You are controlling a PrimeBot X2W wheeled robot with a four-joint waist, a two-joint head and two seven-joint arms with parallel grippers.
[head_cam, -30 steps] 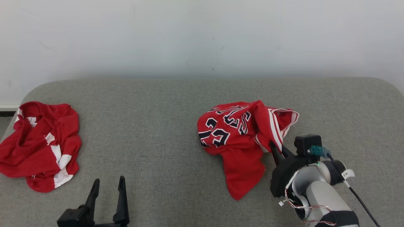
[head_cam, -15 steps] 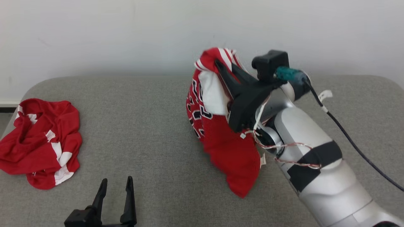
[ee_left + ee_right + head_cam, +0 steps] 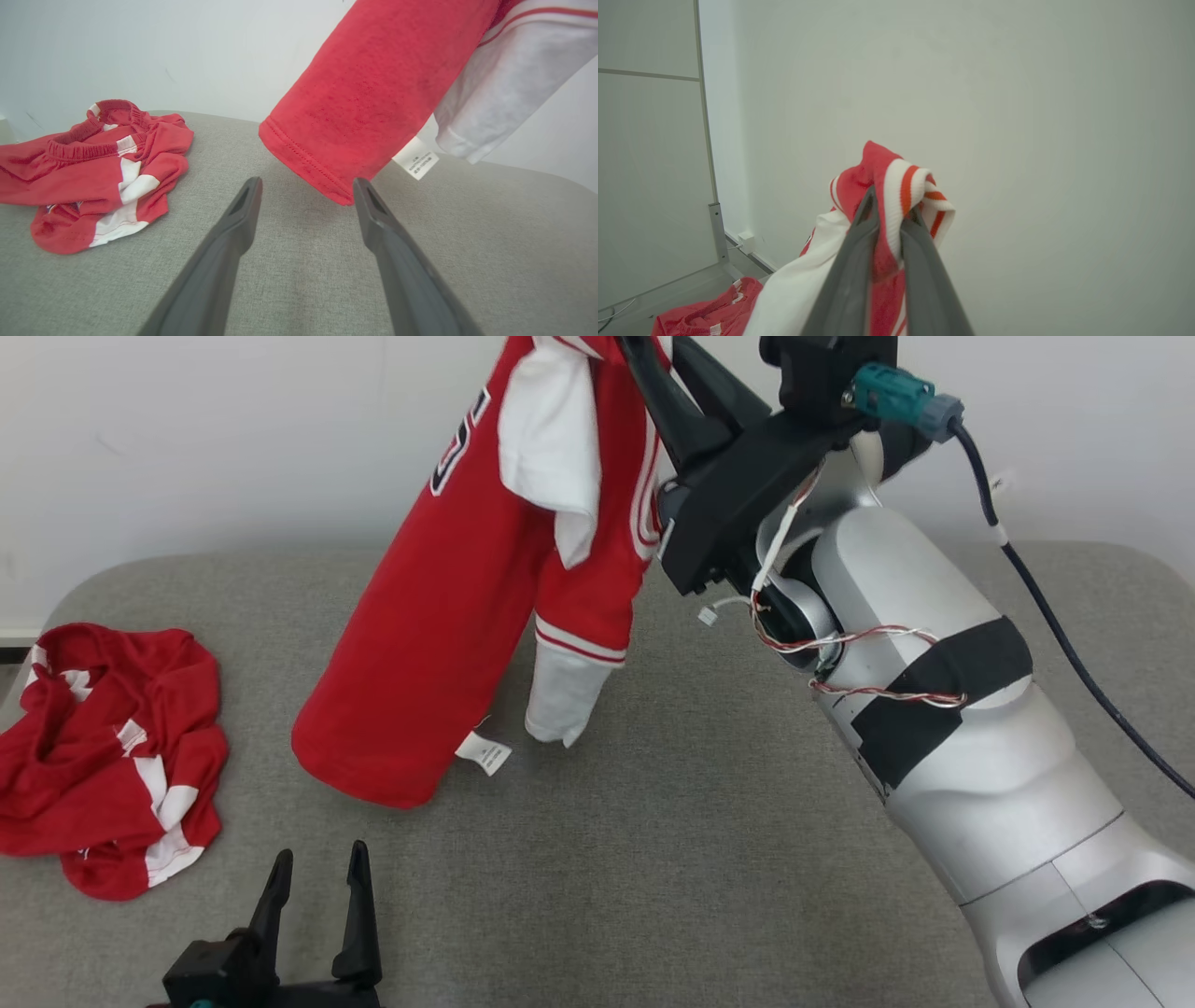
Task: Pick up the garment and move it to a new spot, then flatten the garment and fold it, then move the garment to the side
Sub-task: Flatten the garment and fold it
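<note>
Two red garments share the grey bed (image 3: pixel 709 859), and only one is in hand. The right pincer (image 3: pixel 892 205) is closed almost fully on a fold of striped red-and-white trim at the top of the jersey (image 3: pixel 467 616), so the shirt hangs high over the middle of the bed. Its lower hem dips toward the front left, and I cannot tell whether that hem brushes the fabric or clears it. The left pincer (image 3: pixel 319 859) sits near the front edge with its fingers spread wide and holding nothing. In the left wrist view the hem dangles just beyond its tips. The likeliest trouble is the narrow bite: all the cloth hangs from one bunched strip of trim, and a quick swing could pull it free. The jersey also hangs twisted, with a white sleeve (image 3: pixel 560 709) and the care tag (image 3: pixel 484 753) showing, so it will probably land crumpled and need more spreading. A low carry might snag the hem on the open left fingers. Drifting further left risks dropping it onto the shorts (image 3: pixel 103 756) heaped at the left edge. Nothing here serves as a container, and neither garment sits inside anything.
</note>
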